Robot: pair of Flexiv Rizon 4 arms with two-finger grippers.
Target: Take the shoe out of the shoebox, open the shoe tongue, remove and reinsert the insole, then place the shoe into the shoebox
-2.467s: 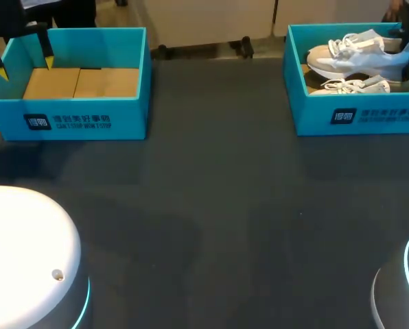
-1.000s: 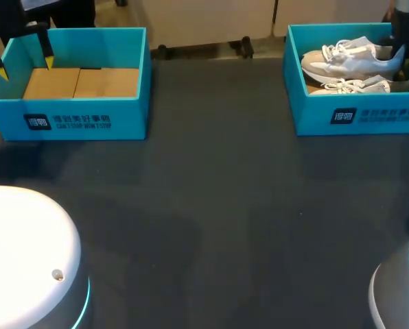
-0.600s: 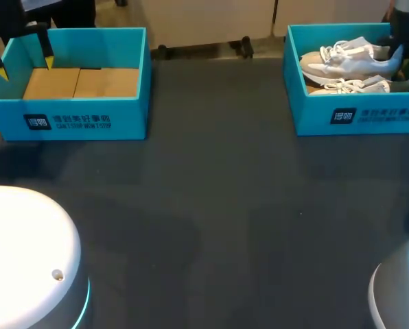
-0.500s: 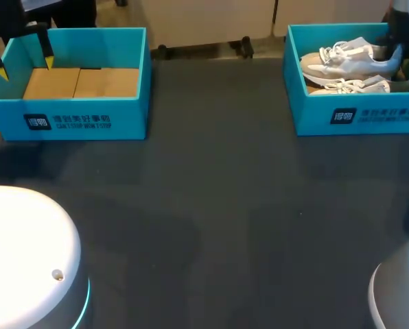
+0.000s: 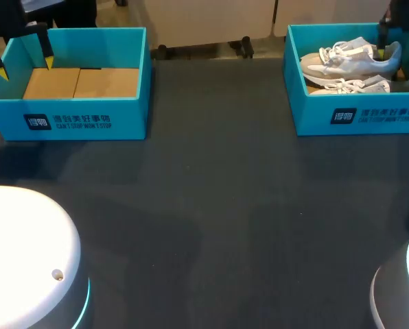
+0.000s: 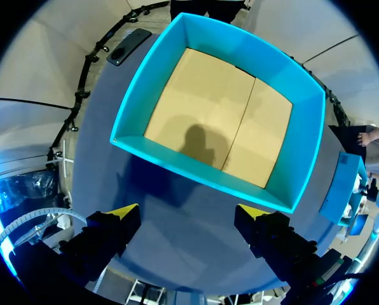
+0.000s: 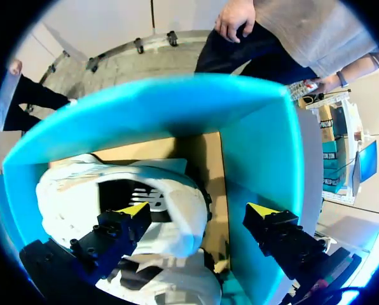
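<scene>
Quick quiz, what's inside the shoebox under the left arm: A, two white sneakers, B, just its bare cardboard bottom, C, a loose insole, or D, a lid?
B: the left wrist view looks straight down into the left shoebox and shows only bare tan cardboard inside.
</scene>
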